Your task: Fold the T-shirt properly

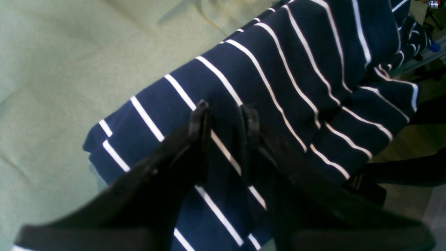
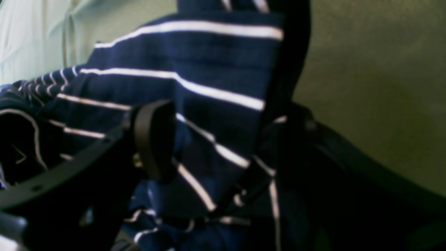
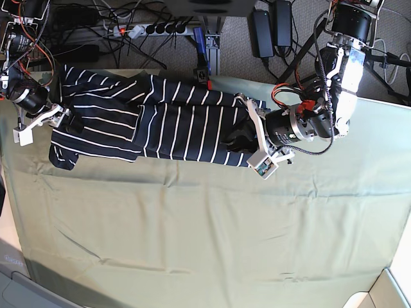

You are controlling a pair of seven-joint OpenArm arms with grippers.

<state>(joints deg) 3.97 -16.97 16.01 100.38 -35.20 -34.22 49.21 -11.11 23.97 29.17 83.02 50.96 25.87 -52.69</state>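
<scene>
The navy T-shirt (image 3: pixel 173 122) with thin white stripes lies stretched sideways along the far part of the table, bunched at its left end. My left gripper (image 3: pixel 250 131) is at its right end. In the left wrist view its black fingers (image 1: pixel 198 118) stand close together, with the T-shirt (image 1: pixel 296 52) lying below the empty left gripper (image 1: pixel 224 120). At the shirt's left end is my right gripper (image 3: pixel 64 119). In the right wrist view the right gripper (image 2: pixel 223 139) is spread wide, and loose T-shirt fabric (image 2: pixel 195 52) drapes between its jaws.
An olive-green cloth (image 3: pixel 205 231) covers the whole table. Behind the far edge are a power strip (image 3: pixel 148 29), black adapters (image 3: pixel 273 22) and tangled cables. The left arm's body (image 3: pixel 343 77) reaches in from the back right.
</scene>
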